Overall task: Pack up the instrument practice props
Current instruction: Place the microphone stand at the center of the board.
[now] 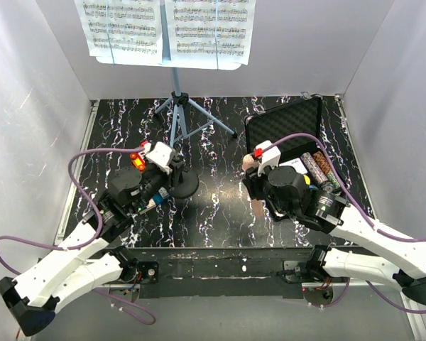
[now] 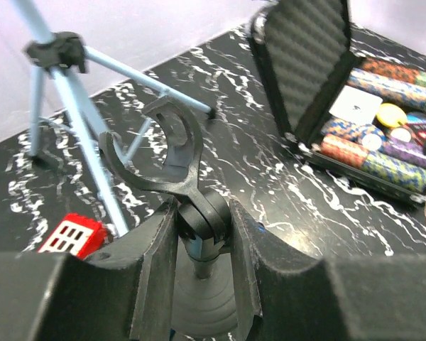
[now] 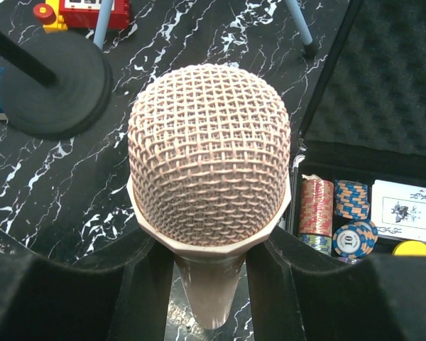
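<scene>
My left gripper [image 2: 199,245] is shut on the black microphone stand [image 2: 197,217], just under its empty C-shaped clip [image 2: 163,142]. The stand's round base [image 1: 187,186] hangs above the table. My right gripper [image 3: 209,284] is shut on the handle of the pale microphone [image 3: 209,156], mesh head toward the camera, held above the table left of the case. In the top view the microphone [image 1: 258,206] hangs under the right gripper [image 1: 255,183]. The light-blue music stand [image 1: 176,117] stands at the back on tripod legs and carries white sheet-music pages [image 1: 167,28].
An open black foam-lined case [image 1: 287,124] of poker chips [image 3: 316,206] and a card lies at the right. Red and blue toy bricks [image 2: 71,236] lie by the tripod legs and the stand's base [image 3: 53,85]. White walls enclose the table on three sides.
</scene>
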You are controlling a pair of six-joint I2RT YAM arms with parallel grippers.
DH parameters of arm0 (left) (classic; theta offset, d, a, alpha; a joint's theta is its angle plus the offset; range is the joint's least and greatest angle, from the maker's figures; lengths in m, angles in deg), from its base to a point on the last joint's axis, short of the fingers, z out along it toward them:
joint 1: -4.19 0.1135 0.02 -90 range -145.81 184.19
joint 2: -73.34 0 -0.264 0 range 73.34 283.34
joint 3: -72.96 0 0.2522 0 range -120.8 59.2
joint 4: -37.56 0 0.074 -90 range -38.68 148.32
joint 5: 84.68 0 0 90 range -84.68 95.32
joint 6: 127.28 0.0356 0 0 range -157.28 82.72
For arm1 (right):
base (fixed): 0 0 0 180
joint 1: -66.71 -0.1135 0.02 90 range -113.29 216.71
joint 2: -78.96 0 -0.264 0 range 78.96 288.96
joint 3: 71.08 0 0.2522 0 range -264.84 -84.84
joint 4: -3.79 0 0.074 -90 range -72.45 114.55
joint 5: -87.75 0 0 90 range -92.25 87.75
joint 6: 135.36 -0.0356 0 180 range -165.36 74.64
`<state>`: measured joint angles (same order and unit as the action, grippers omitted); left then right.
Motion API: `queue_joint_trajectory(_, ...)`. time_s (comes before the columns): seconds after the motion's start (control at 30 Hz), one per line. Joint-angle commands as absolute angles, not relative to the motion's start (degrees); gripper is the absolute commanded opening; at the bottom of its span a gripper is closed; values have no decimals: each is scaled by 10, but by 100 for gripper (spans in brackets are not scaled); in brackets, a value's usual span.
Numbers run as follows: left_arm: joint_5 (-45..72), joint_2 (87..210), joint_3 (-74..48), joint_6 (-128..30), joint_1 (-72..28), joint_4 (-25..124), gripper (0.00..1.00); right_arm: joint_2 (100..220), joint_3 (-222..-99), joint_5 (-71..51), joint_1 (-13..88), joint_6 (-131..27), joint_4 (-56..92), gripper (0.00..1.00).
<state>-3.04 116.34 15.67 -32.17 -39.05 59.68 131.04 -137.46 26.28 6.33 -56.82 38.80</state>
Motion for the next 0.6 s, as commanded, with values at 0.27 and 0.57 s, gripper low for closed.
queue_joint_trajectory(0.27,-391,1174,58,-271,-370,649,0,1312,-1373,232,67,-577,343,1)
queue_joint_trajectory(0.57,-285,1312,-7,-349,-123,593,0,1312,-1365,199,67,-595,324,1)
